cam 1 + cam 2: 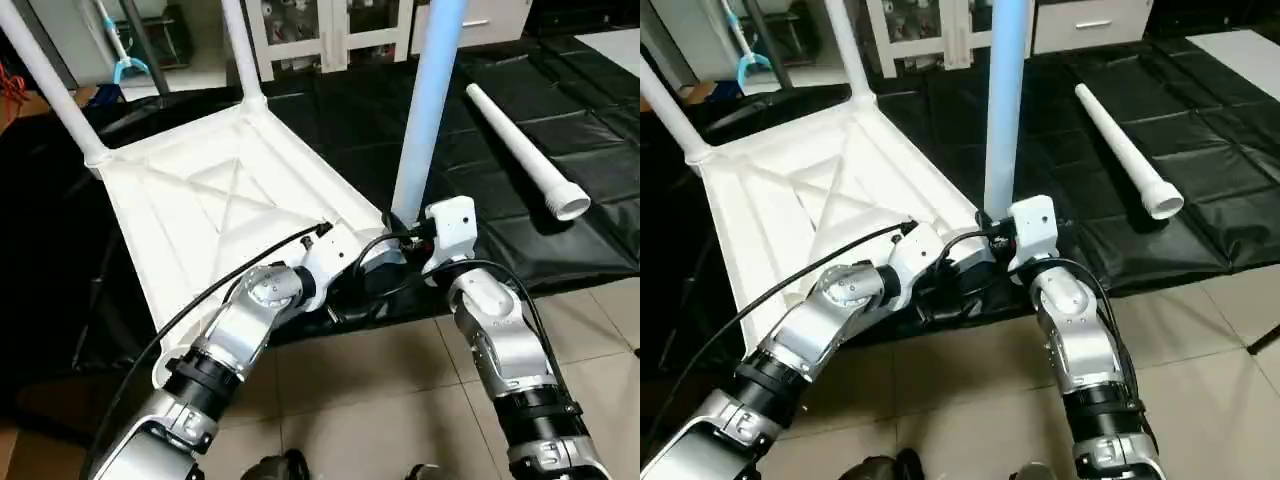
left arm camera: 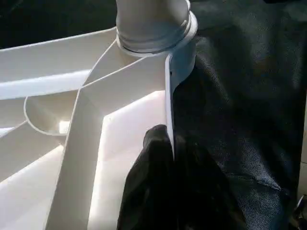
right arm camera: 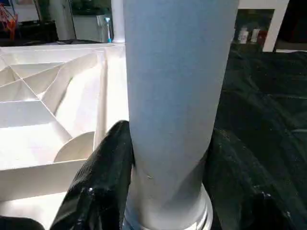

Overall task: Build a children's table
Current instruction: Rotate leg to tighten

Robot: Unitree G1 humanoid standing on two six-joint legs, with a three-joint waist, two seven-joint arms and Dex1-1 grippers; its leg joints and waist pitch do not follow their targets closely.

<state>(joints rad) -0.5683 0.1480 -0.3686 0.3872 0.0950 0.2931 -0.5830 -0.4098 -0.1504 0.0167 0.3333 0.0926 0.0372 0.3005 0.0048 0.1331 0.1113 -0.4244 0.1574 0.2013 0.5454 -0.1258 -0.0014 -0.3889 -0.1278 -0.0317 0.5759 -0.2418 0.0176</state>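
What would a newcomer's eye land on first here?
The upturned white tabletop on the black mat, with three legs standing in its corners. At the near corner the right gripper clasps one upright leg, while the left gripper pinches the tabletop's rim beside it. A fourth leg lies loose on the mat.

Beige tiled floor [image 1: 380,390] near — a black mat [image 1: 560,160] covers a table farther out, with white cabinets [image 1: 330,30] along the far wall.
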